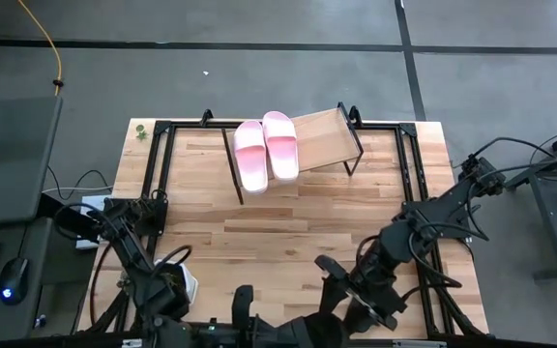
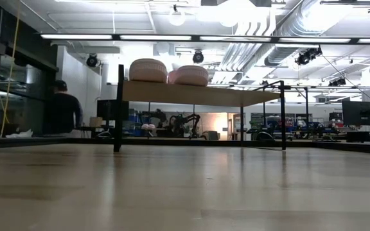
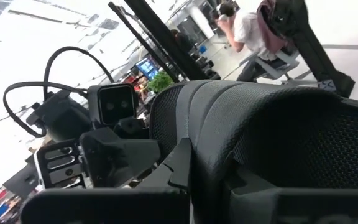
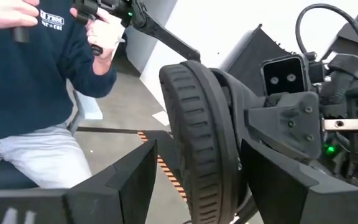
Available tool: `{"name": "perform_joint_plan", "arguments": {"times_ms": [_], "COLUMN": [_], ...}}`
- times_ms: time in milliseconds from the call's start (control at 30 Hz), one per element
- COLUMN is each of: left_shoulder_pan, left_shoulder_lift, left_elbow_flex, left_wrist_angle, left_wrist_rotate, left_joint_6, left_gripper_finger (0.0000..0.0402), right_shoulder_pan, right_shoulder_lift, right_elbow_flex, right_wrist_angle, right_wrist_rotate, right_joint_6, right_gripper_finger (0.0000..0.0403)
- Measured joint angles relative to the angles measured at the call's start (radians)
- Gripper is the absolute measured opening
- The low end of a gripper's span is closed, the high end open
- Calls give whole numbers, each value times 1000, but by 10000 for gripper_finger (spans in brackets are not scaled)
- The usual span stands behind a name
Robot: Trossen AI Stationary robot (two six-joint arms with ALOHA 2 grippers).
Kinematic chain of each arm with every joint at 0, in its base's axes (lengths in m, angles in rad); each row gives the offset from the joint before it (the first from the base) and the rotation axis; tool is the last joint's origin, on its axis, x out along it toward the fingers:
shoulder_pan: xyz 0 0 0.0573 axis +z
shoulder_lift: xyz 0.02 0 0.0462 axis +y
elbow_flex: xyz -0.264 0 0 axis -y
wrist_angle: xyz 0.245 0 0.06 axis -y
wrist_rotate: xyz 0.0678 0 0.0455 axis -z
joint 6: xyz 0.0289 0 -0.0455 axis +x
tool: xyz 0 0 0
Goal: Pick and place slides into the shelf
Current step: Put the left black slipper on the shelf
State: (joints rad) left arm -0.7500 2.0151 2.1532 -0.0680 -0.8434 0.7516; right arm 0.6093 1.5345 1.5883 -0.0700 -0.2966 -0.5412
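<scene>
Two pale pink slides (image 1: 264, 150) (image 2: 169, 72) lie side by side on the shelf (image 1: 322, 140) (image 2: 198, 94) at the table's far middle. A black slide (image 3: 260, 130) (image 4: 197, 143) hangs in the air over the table's near edge, between my two grippers. My left gripper (image 1: 245, 314) (image 3: 191, 202) is shut on it. My right gripper (image 1: 329, 290) (image 4: 197, 186) is open, one finger on each side of the slide's ribbed sole. In the low view neither arm shows. My left gripper holds the black slide close to the foot of its mesh strap (image 3: 188, 165). It comes at it level. The slide fills the lower right of the view and hides the pads. The slide is lifted clear of the table. My right gripper's fingers (image 4: 123, 180) stand beside the sole; I cannot tell whether either one touches it.
Black metal rails (image 1: 158, 184) run along the table's left and right sides. A person in a dark blue top (image 4: 36, 93) sits close beyond the near edge. A desk with a mouse (image 1: 8, 290) stands left of the table. Bare wood (image 1: 288, 222) lies between shelf and arms.
</scene>
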Motion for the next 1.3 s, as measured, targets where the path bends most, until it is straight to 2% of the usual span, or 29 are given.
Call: {"name": "perform_joint_plan", "arguments": {"times_ms": [233,333,467,700,767,1100,1200,1300], "left_shoulder_pan": [18,18,18,18,17,16,15,15], "left_shoulder_lift": [0,0,0,0,0,0,0,0], "left_elbow_flex": [0,0,0,0,0,0,0,0], "left_wrist_angle": [1,1,0,0,0,-7,-18,-18], "left_wrist_rotate": [24,23,23,19,5,-48,-76,-94], "left_joint_6": [-9,-19,-19,-26,-25,-23,-23,-27], "left_gripper_finger": [10,10,10,10,10,13,33,70], "right_shoulder_pan": [2,2,2,4,4,2,2,2], "right_shoulder_lift": [0,0,0,0,0,0,0,-1], "right_elbow_flex": [0,0,0,0,0,0,0,0], "right_wrist_angle": [-6,-8,-8,-20,-24,-42,-56,-65], "right_wrist_rotate": [1,1,1,-16,-23,-25,-26,-25], "right_joint_6": [10,24,36,39,36,43,44,44], "right_gripper_finger": [222,204,155,40,21,25,19,19]}}
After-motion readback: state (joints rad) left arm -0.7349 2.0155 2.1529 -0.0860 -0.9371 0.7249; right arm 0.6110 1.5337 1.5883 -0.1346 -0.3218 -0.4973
